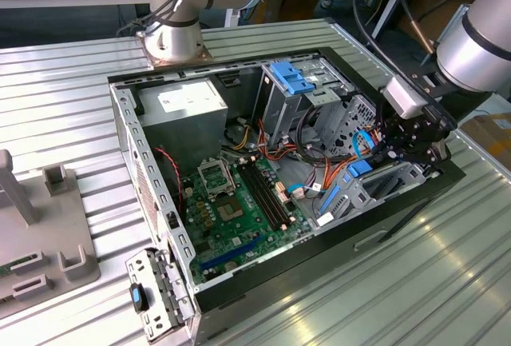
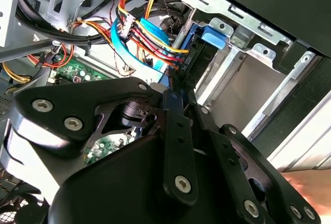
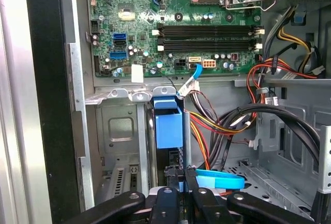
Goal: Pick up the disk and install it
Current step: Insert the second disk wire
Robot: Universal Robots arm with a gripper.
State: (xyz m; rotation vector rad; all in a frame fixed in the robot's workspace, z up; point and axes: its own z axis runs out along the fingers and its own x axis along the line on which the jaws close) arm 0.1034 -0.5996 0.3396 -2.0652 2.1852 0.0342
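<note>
The disk (image 3: 168,124) stands on edge in the metal drive bay (image 3: 120,131) at the corner of the open computer case (image 1: 120,130); its bright blue carrier (image 2: 212,36) and dark body show edge-on. My gripper (image 3: 181,175) sits right behind it, its black fingers (image 2: 173,111) drawn close together on the disk's thin rear edge. In the exterior view the gripper (image 1: 397,153) hangs over the case's right corner, with the blue carrier (image 1: 359,167) just to its left. Most of the disk's flat face is hidden by the bay walls.
Red, orange and yellow power wires (image 2: 142,25) and a flat blue data cable (image 3: 220,179) crowd the space beside the bay. The green motherboard (image 1: 239,198) lies on the case floor. A ribbed blue flap (image 1: 289,79) tops the far drive cage. A grey fixture (image 1: 40,234) stands at the exterior view's left.
</note>
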